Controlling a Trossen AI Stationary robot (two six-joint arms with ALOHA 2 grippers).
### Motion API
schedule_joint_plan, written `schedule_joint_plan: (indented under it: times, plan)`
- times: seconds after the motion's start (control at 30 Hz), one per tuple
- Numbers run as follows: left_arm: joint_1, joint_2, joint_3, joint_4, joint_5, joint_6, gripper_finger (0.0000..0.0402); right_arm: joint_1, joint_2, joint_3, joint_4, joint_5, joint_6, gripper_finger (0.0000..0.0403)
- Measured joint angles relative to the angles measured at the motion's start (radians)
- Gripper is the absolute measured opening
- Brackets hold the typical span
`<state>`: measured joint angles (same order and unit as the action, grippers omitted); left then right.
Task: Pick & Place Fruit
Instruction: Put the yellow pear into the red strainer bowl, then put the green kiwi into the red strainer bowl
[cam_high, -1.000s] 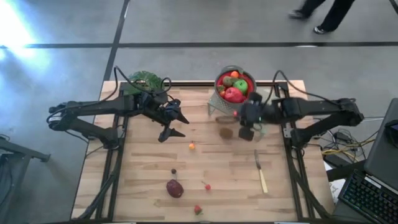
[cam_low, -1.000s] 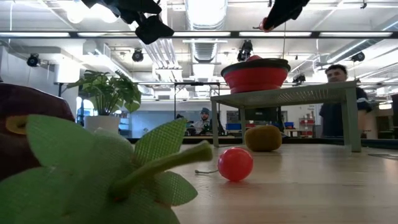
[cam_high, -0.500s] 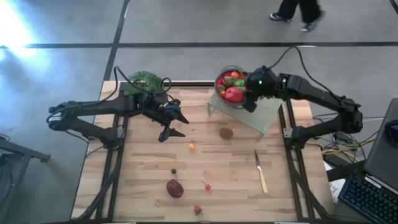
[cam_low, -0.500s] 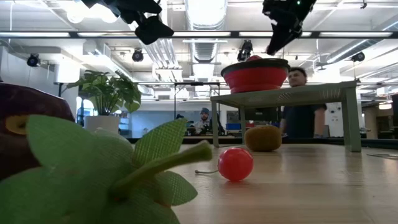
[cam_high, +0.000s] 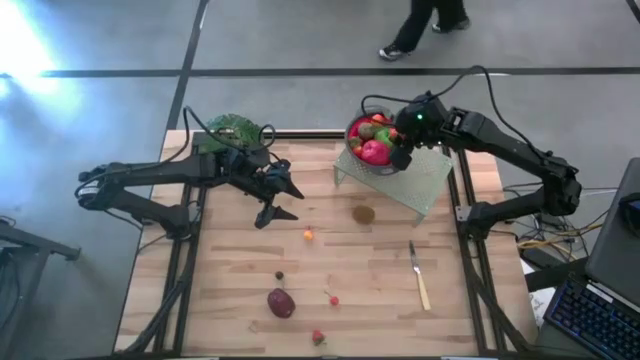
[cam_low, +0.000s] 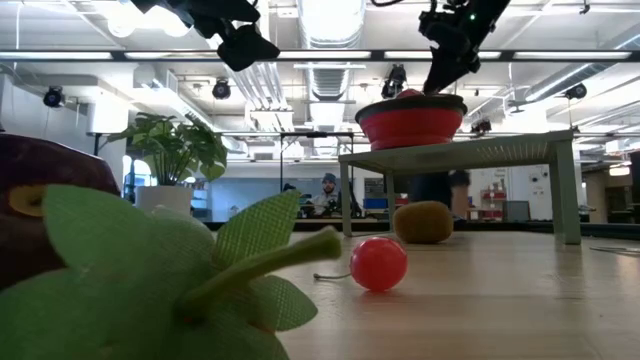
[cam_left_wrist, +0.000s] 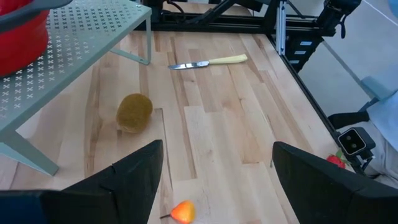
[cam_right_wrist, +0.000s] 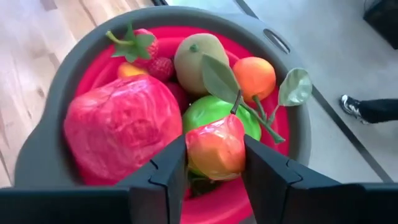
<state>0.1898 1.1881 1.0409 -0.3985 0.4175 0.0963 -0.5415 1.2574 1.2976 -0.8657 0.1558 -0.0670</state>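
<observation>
Nearest the front edge of the table, at about six o'clock in the high view, lies a small strawberry; its green leafy cap fills the foreground of the low view beside the maroon plum, which sits just up and to nine o'clock of it. A small red cherry-like fruit rests at three o'clock from the plum, with a tiny dark piece (too small to name) at the plum's twelve. Off toward four o'clock on the table lies a pale-handled knife.

Mid-table, a small orange fruit sits alone, and a brown kiwi lies at its two o'clock, at the front edge of a perforated metal stand.

The left gripper hangs above the boards at ten o'clock from the orange fruit, its fingers spread wide with nothing between them.

On the stand sits the red bowl with a grey rim, holding a red apple, a green apple, a kiwi, an orange and strawberries. The right gripper hovers over the bowl, its fingers pinching a small red-and-yellow fruit with a stem, just above the green apple.

At the far left corner stands a leafy potted plant; a person's legs cross the floor beyond.
</observation>
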Motion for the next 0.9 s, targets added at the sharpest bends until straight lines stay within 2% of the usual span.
schedule_joint_plan:
  times: [0.53, 0.67, 0.8, 0.9]
  plan:
    - [0.000, 0.000, 0.000, 0.001, 0.000, 0.001, 0.0308, 0.000, 0.027, -0.002, -0.014, 0.001, -0.021, 0.0189]
    - [0.000, 0.000, 0.000, 0.001, 0.000, 0.001, 0.0308, 0.000, 0.027, 0.007, -0.018, -0.004, -0.022, 0.0219]
    - [-0.001, 0.000, 0.000, 0.001, 0.000, 0.001, 0.0308, 0.000, 0.025, 0.034, -0.027, -0.093, -0.007, 0.0260]
    - [-0.001, 0.000, 0.000, 0.000, 0.000, 0.001, 0.0308, 0.003, 0.025, 0.067, -0.042, -0.115, 0.048, 0.0289]
